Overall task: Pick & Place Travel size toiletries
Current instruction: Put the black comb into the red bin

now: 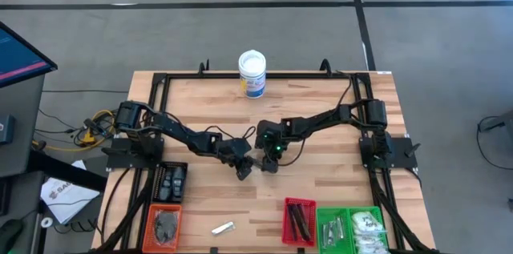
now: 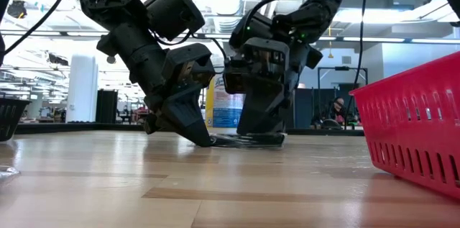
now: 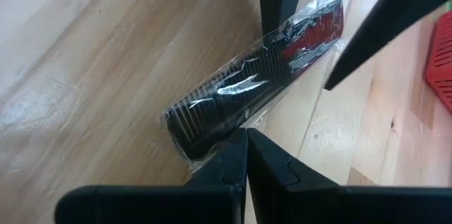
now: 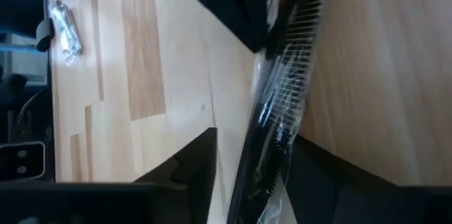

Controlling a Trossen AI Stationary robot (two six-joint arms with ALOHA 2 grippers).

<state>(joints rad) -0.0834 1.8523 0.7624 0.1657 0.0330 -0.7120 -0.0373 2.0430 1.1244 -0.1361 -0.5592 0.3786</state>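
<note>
Sorting travel toiletries on a pale wooden butcher-block counter (image 1: 321, 174), two dark arms meet at its middle with the job judged partly done. At the near left edge, a black mesh tray (image 1: 170, 180) and an orange tray (image 1: 165, 226) in front of it already hold small dark items, too small to name. Just right of them a silvery sachet (image 1: 223, 227) lies loose on the bare wood, waiting to be sorted.

The left pincer (image 3: 246, 155), its fingers pressed together and gripping nothing, points down with its tips beside one end of a black plastic comb sealed in a clear wrapper (image 3: 256, 81). The right pincer (image 4: 248, 171) straddles the other end of that comb, one finger on each side; the jaws stand apart around it, and whether they have bitten yet cannot be told. The comb lies flat on the counter between the two arms, unlifted.

Farther right, at the near edge, a red mesh tray (image 1: 299, 220) holds slim dark sticks and a green tray (image 1: 351, 228) holds clear packets with white contents. A white tub with a blue label (image 1: 252, 74) stands at the far edge. By this reading, the comb and the sachet remain.
</note>
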